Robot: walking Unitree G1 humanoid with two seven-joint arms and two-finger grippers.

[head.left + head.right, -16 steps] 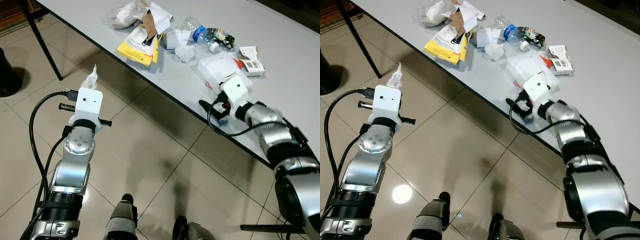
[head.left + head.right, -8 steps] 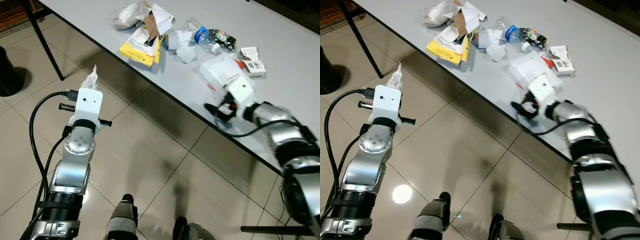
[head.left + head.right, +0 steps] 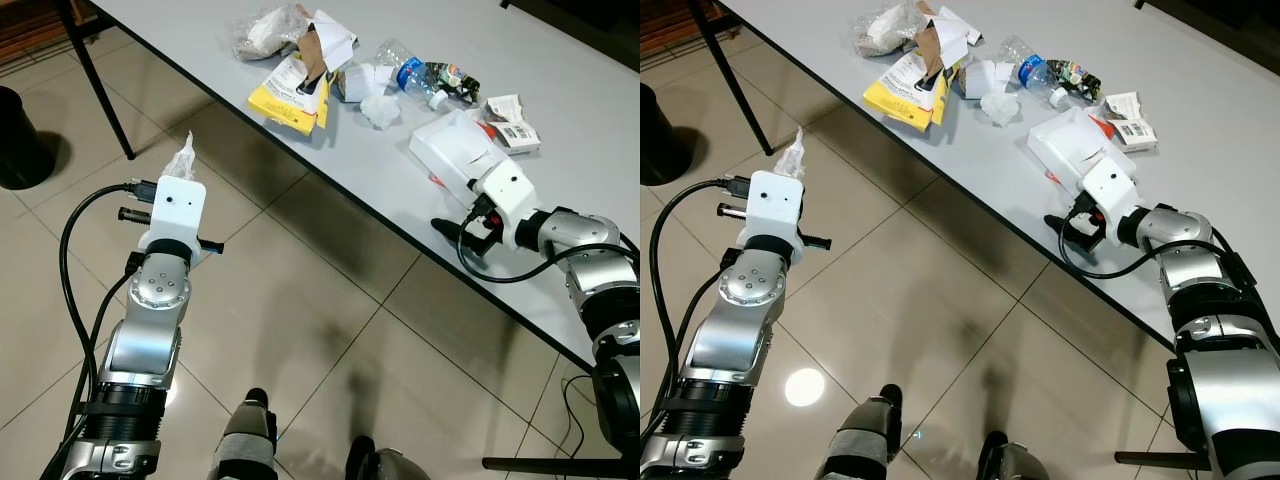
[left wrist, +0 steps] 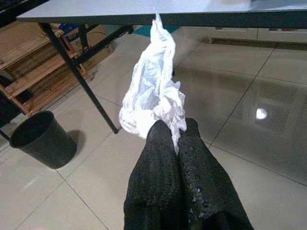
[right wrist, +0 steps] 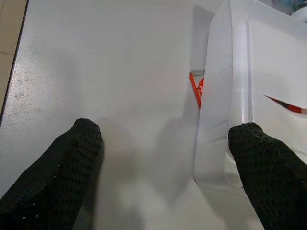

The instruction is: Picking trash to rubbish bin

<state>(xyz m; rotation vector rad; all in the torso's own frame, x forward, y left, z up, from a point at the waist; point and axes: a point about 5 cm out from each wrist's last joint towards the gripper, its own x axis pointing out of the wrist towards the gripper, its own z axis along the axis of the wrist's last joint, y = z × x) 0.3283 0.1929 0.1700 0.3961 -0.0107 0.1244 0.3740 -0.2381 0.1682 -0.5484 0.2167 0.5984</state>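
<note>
The left gripper (image 4: pixel 175 139) is clenched on a crumpled white plastic wrapper (image 4: pixel 153 96), raised over the tiled floor, presumably bound for the round black bin (image 4: pixel 43 139); the right gripper (image 5: pixel 163 158) gapes beside a flat white plastic box (image 3: pixel 455 150) on the grey table (image 3: pixel 600 120), likely lining up a grab

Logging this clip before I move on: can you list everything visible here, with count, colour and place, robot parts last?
Table: one, grey-white top, dark legs, ahead and to the right.
White flat container: one, white, near the table edge, by the right pincer.
Plastic bottle: one, clear, blue label, crushed, mid-pile.
Yellow packet: one, yellow with white paper, at the table edge.
Crumpled tissue: one, white, beside the bottle.
Clear bag: one, far end of the pile.
Small printed box: one, white, right of the pile.
Rubbish bin: one, black, on the tiled floor, left.
Plastic wrapper: one, white, held over the floor.
Left pincer: black, shut on the wrapper.
Right pincer: black, open, at the container's corner.
</note>
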